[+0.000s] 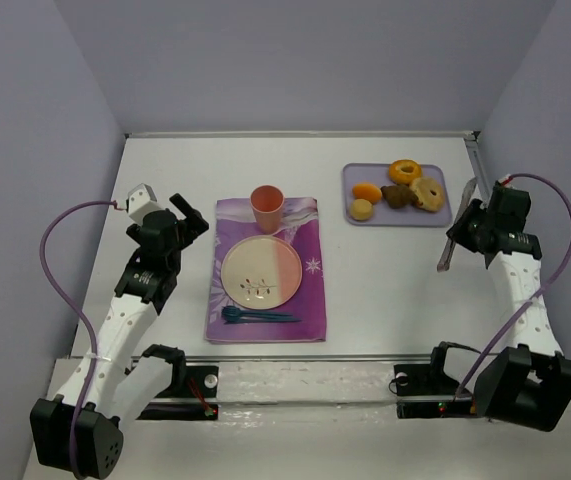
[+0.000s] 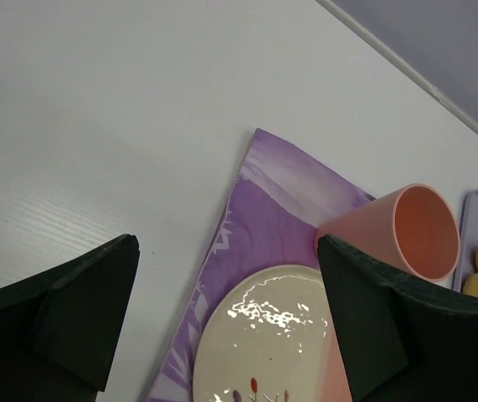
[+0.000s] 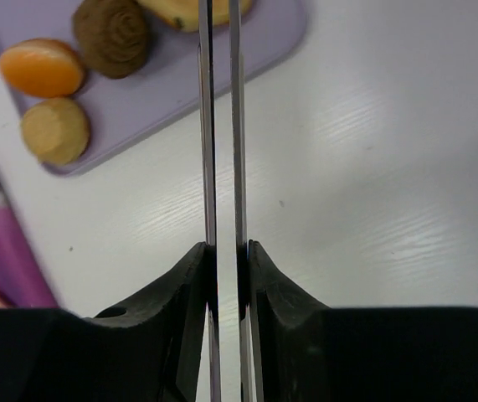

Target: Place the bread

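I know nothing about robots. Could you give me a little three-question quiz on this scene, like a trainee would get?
1. Pick one: the right end effector is shut on A) the pink cup, B) the metal tongs, C) the cutlery.
2. True or false: the bread lies on the plate.
3. Fill in: the left end effector has its jaws ____.
Key: 1 B. 2 False; it sits on the lavender tray, next to the orange piece. 3 open.
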